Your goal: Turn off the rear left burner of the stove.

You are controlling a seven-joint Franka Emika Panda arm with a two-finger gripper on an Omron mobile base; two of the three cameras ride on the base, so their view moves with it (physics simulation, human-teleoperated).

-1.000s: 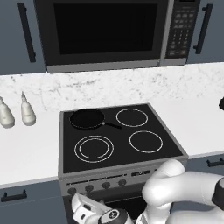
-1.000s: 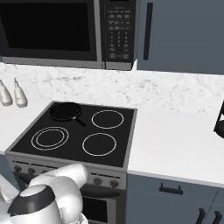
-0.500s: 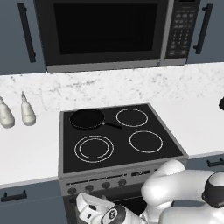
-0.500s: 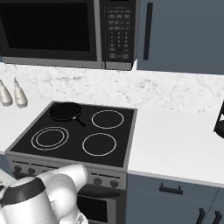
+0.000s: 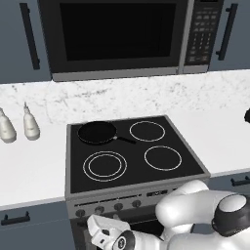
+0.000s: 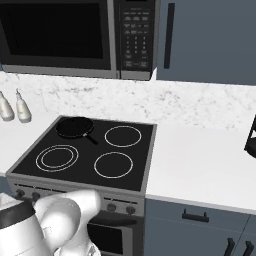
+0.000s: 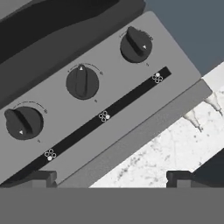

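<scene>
On my hand view I get 3 round dark knobs on the stove's grey steel front panel, with the gripper just off them, fingertips spread apart, holding nothing. From the base views, the rear left burner sits at the black glass top's back-left corner under a black frying pan; 3 white-ringed circles mark the others. 2 pale bottles stand on the marble counter.

— What hangs above the counter?
— A black microwave with keypad, flanked by grey cabinets.
— And left, on the white marble counter?
— Two pale bottles side by side near the backsplash.
</scene>
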